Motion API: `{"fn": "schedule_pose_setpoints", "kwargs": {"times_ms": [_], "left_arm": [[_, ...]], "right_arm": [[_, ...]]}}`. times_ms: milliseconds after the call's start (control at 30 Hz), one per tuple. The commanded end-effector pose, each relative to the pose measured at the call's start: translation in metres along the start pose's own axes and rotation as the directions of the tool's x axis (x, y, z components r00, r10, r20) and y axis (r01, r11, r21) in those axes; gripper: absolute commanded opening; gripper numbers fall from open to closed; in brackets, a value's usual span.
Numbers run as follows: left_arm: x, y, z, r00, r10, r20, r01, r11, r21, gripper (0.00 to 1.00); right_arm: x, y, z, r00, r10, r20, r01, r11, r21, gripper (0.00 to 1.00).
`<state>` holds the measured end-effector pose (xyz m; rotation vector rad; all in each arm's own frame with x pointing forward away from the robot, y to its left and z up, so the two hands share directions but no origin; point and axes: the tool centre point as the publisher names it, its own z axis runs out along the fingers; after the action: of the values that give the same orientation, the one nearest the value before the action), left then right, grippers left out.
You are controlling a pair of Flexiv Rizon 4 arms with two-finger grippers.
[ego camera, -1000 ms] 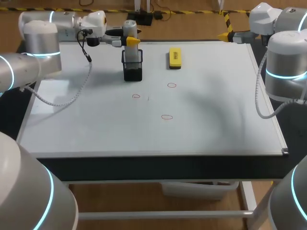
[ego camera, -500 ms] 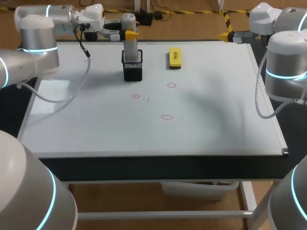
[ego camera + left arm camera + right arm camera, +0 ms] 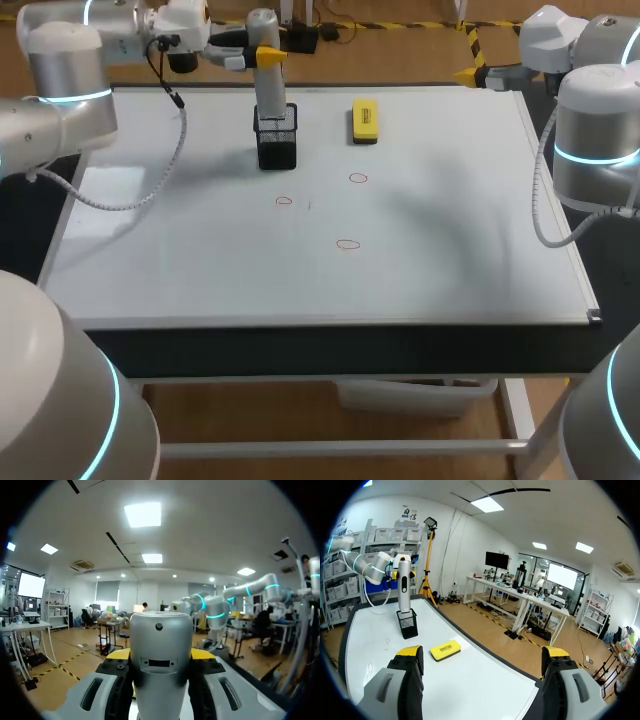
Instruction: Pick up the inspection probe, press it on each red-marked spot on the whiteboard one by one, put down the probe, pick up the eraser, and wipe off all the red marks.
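Head view: the inspection probe (image 3: 268,92) stands upright, its lower end at the mouth of the black mesh holder (image 3: 277,140); whether it has cleared the rim I cannot tell. The left gripper (image 3: 263,55) pinches the probe high on its silver body, a yellow-tipped finger on either side. The left wrist view confirms it, with the barrel wedged between the fingers.

On the whiteboard (image 3: 450,220), taking the holder as centre, three red rings wait untouched: the nearest mark (image 3: 284,200) at 6 o'clock, a second mark (image 3: 358,178) at 4 o'clock and the farthest mark (image 3: 347,243) at 5 o'clock. The yellow eraser (image 3: 365,120) lies flat at about 3 o'clock, apart from the holder.

The right gripper (image 3: 482,680) hangs off the board's far right corner, fingers spread wide on nothing.

The step in hand is, I judge, picking up the probe. Next it needs lifting straight up until the tip is free of the mesh. Then it should go toward 6 o'clock and be pressed down on the nearest ring.
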<state>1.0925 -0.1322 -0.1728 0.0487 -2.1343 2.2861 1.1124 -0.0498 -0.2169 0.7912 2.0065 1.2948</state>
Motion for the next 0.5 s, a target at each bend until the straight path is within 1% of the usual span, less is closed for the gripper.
{"fn": "schedule_pose_setpoints", "kwargs": {"times_ms": [33, 233, 500], "left_arm": [[0.007, -0.014, -0.005, 0.999, 0.011, 0.037, -0.011, 1.000, -0.002, 0.00], [0.005, -0.024, -0.020, 0.997, 0.035, 0.067, -0.035, 0.999, -0.006, 0.00], [0.004, -0.024, -0.048, 0.991, 0.043, 0.125, -0.041, 0.999, -0.022, 0.00]], "right_arm": [[0.000, 0.000, 0.000, 1.000, 0.000, -0.001, 0.000, 1.000, 0.001, 1.00], [0.000, 0.000, 0.000, 1.000, 0.000, -0.001, 0.000, 1.000, 0.001, 1.00], [0.000, 0.000, 0.000, 1.000, 0.000, -0.001, 0.000, 1.000, 0.001, 1.00]]}}
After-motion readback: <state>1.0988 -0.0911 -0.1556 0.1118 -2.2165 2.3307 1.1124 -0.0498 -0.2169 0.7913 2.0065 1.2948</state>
